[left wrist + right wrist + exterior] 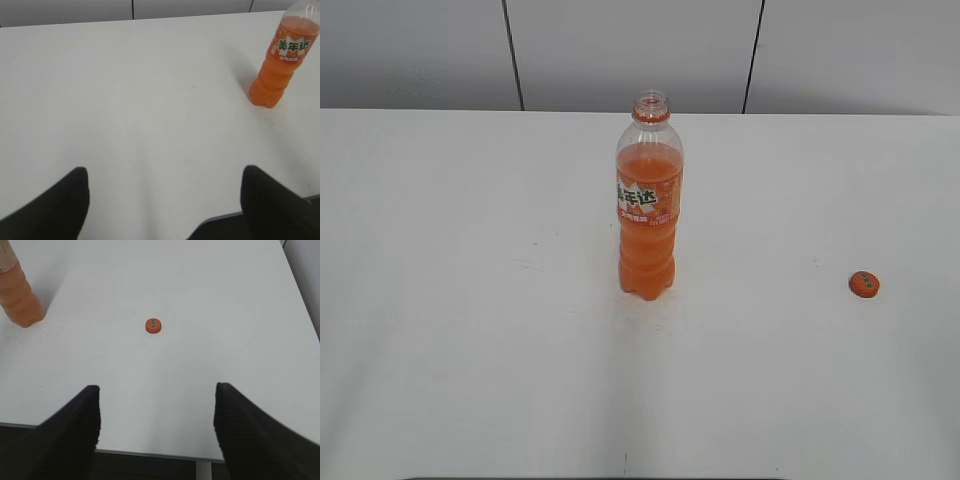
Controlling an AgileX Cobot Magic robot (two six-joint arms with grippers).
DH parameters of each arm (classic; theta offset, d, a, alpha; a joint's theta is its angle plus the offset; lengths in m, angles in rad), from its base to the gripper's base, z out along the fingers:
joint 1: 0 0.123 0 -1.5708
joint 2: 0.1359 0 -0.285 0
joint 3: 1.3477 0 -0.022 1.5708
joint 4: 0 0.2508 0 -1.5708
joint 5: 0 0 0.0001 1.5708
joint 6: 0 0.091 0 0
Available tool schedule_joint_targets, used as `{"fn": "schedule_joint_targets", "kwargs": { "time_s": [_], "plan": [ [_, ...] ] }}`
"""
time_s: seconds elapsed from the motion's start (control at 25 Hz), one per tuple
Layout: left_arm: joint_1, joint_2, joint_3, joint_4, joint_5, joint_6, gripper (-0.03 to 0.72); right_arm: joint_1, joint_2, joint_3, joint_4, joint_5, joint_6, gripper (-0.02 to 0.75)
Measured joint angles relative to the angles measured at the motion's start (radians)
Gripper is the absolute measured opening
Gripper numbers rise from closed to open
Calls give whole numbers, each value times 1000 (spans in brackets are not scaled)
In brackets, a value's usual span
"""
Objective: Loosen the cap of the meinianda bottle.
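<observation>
Bottle (648,205) is stood upright mid-table (450,300), neck uncapped. Cap (864,284) is laid flat well apart to its right. Left gripper (162,200) & right gripper (156,427) are spread wide, nothing held, both back near table edge.

Looks like lab or test room, not home. My workspace: wide plain white table (470,330), bare apart from single test item set. Behind it, plain grey-white wall panels (630,50) split by thin dark vertical seams. No decor, flat even lighting.
</observation>
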Motion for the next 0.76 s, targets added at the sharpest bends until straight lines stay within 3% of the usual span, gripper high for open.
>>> {"fn": "schedule_joint_targets", "kwargs": {
  "time_s": [0.2, 0.48, 0.76],
  "plan": [
    [6, -6, 0, 0, -2, 0, 563, 0, 0, 0, 0, -1, 0, 533],
    [97, -15, 0, 0, -3, 0, 563, 0, 0, 0, -9, -1, 2, 533],
    [99, -15, 0, 0, -3, 0, 563, 0, 0, 0, -9, -1, 2, 533]
  ]
}}
